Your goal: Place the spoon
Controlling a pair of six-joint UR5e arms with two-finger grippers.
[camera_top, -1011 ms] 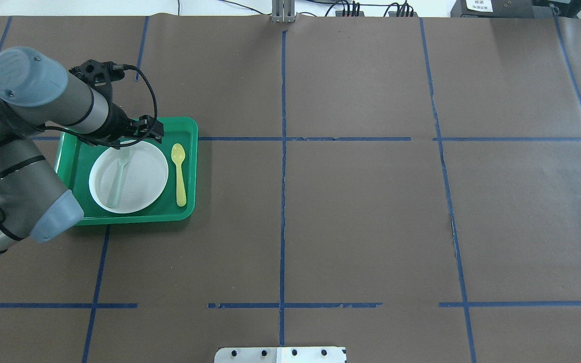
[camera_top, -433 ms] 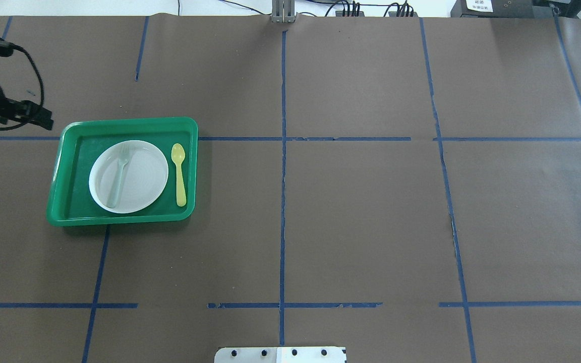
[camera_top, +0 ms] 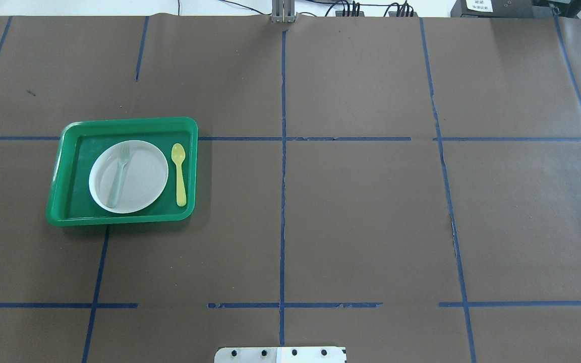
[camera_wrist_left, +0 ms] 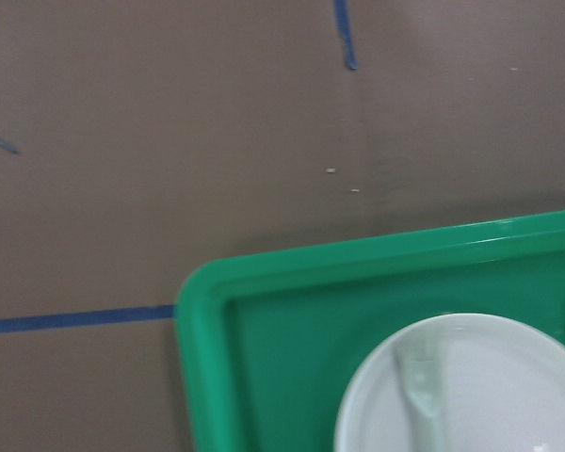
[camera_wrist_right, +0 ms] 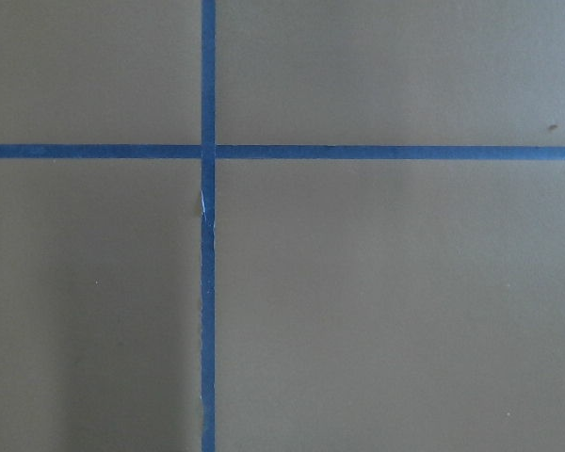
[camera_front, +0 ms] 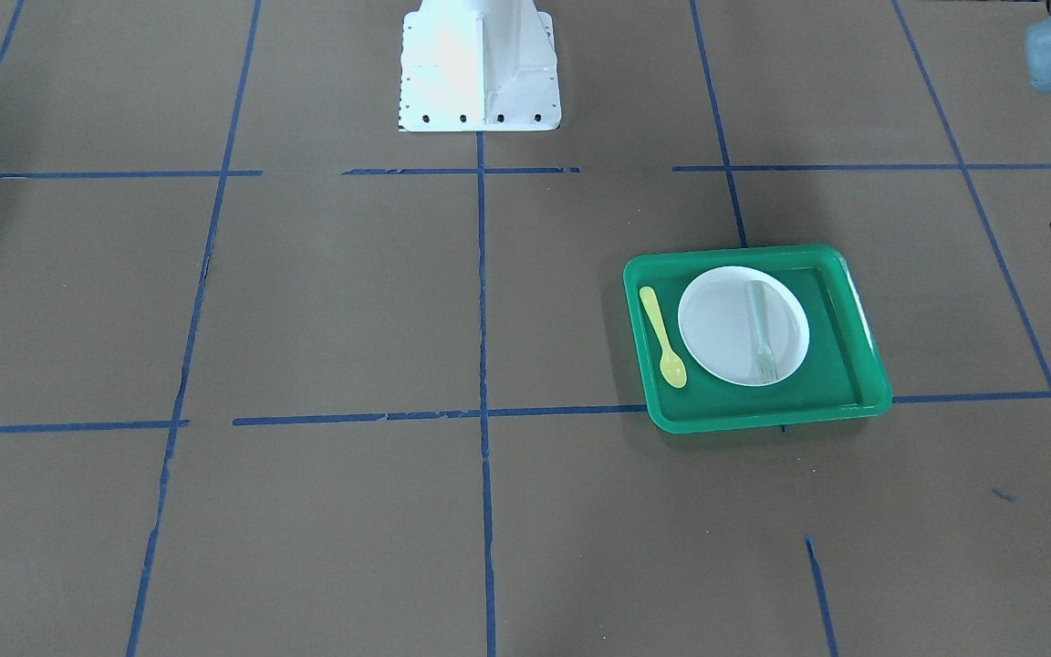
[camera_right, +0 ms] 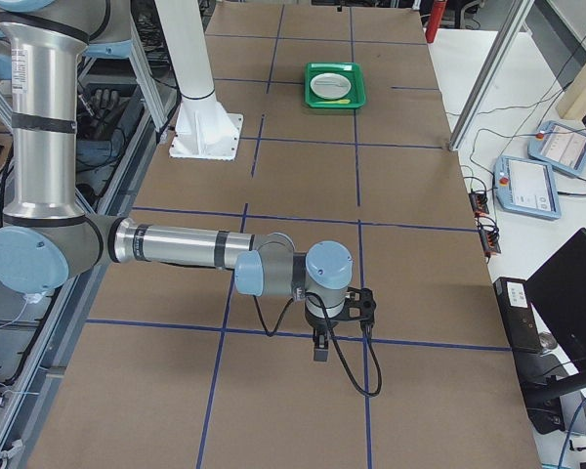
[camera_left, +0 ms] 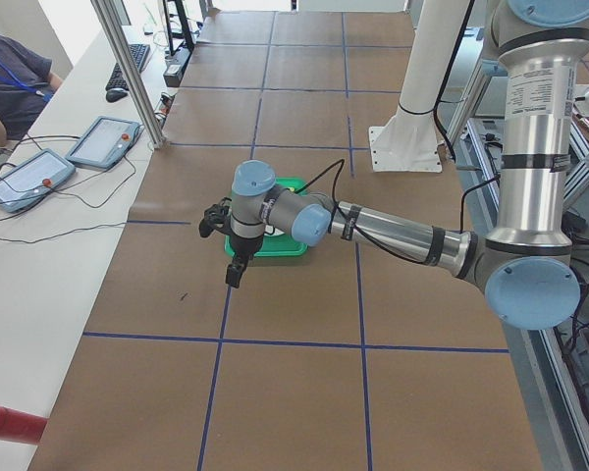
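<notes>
The yellow spoon (camera_top: 179, 174) lies in the green tray (camera_top: 129, 121), along the right side of the white plate (camera_top: 144, 176), bowl toward the far edge. It also shows in the front view (camera_front: 662, 338). A pale fork (camera_top: 118, 176) lies on the plate. No gripper holds the spoon. My left gripper (camera_left: 235, 275) hangs over the table just off the tray's left end, outside the overhead view; I cannot tell if it is open. My right gripper (camera_right: 318, 350) is far off over bare table; I cannot tell its state.
The left wrist view shows the tray's corner (camera_wrist_left: 207, 301), the plate (camera_wrist_left: 490, 377) and the fork's tines (camera_wrist_left: 419, 377). The right wrist view shows only brown paper and blue tape lines (camera_wrist_right: 207, 226). The white post stands at the middle of the table's near edge.
My left arm has drawn back from above the tray to the left and has left the overhead view. The spoon, fork, plate and tray have not moved.
</notes>
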